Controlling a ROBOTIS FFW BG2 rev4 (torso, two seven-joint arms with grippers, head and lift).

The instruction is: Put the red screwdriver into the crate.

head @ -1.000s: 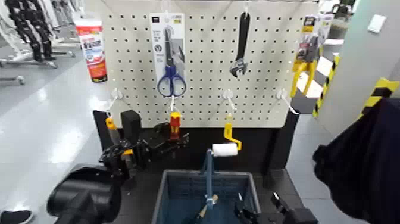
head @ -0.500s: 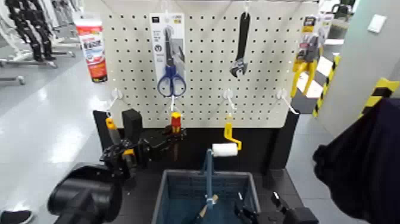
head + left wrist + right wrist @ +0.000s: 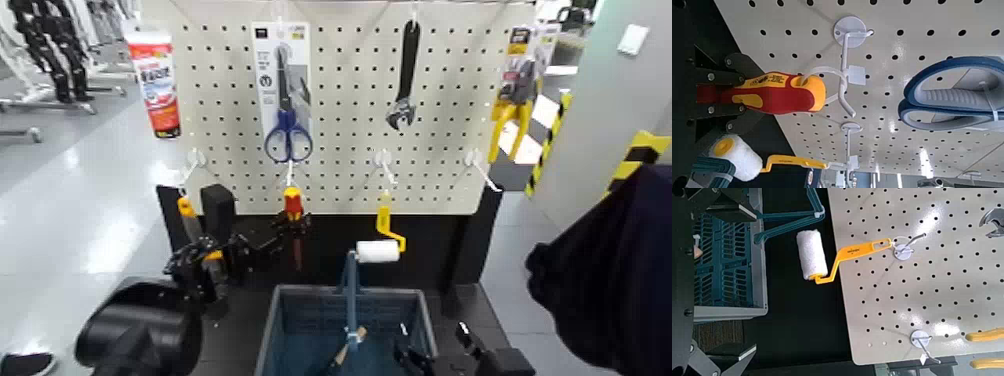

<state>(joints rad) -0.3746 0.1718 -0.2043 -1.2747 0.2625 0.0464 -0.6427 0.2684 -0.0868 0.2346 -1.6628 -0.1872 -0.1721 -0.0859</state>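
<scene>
The red screwdriver (image 3: 293,206) hangs handle-up at the hook below the blue scissors, its thin shaft pointing down. My left gripper (image 3: 287,230) reaches in from the left and is shut on it. In the left wrist view the red handle with its yellow end (image 3: 770,92) lies between the dark fingers (image 3: 713,77), and a white loop joins the yellow end to the white hook (image 3: 843,74). The crate (image 3: 290,325) stands below on the dark shelf, with its blue handle upright, and it also shows in the right wrist view (image 3: 727,262). My right gripper (image 3: 440,358) is open, low beside the crate's right side.
A yellow-handled white paint roller (image 3: 378,250) hangs just above the crate's handle. A brush (image 3: 350,348) lies inside the crate. Blue scissors (image 3: 288,135), a wrench (image 3: 404,80) and yellow pliers (image 3: 515,95) hang on the pegboard. A person's dark sleeve (image 3: 610,280) is at the right.
My left gripper has closed around the screwdriver. The screwdriver has risen slightly. The right arm has not moved.
</scene>
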